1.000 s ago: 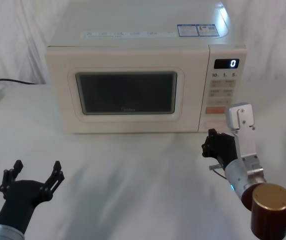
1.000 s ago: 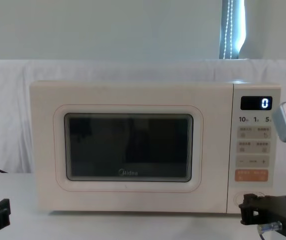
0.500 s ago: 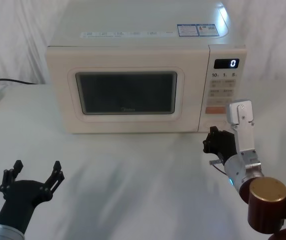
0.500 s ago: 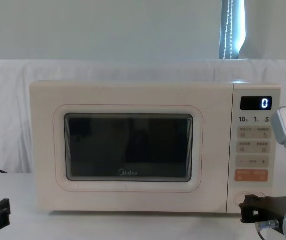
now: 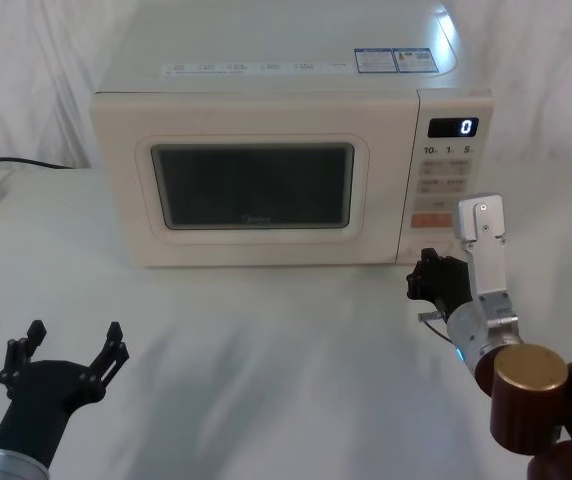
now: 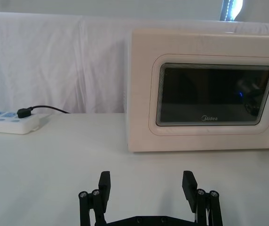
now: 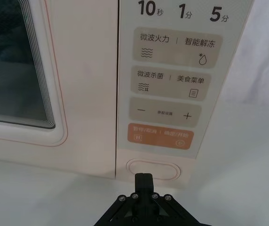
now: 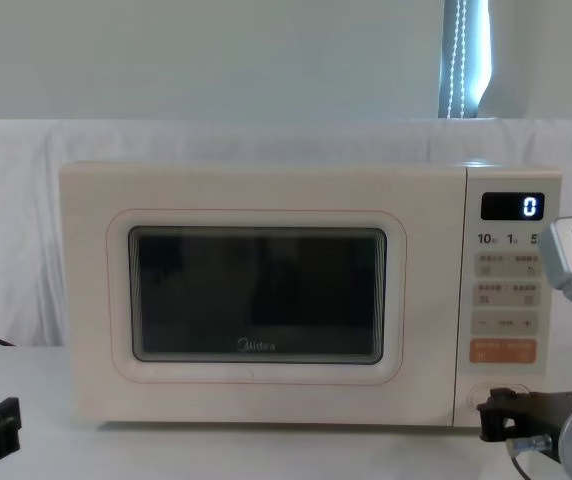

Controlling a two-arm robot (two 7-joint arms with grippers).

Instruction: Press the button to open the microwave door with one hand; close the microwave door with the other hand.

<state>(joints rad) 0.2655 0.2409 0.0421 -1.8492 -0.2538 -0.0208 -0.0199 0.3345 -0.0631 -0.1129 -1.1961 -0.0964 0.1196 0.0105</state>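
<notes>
Pointing at the large cream pill-shaped button (image 7: 153,169) low on the control panel, the right claw (image 7: 144,178) is hovering just before it with its black fingers pressed together, not clearly touching. The wide cream microwave door (image 5: 256,185) with the dark window is sitting shut on the left of the panel. The left claw (image 5: 71,345) is waiting spread wide above the white bench (image 5: 266,340), well apart from the microwave.
</notes>
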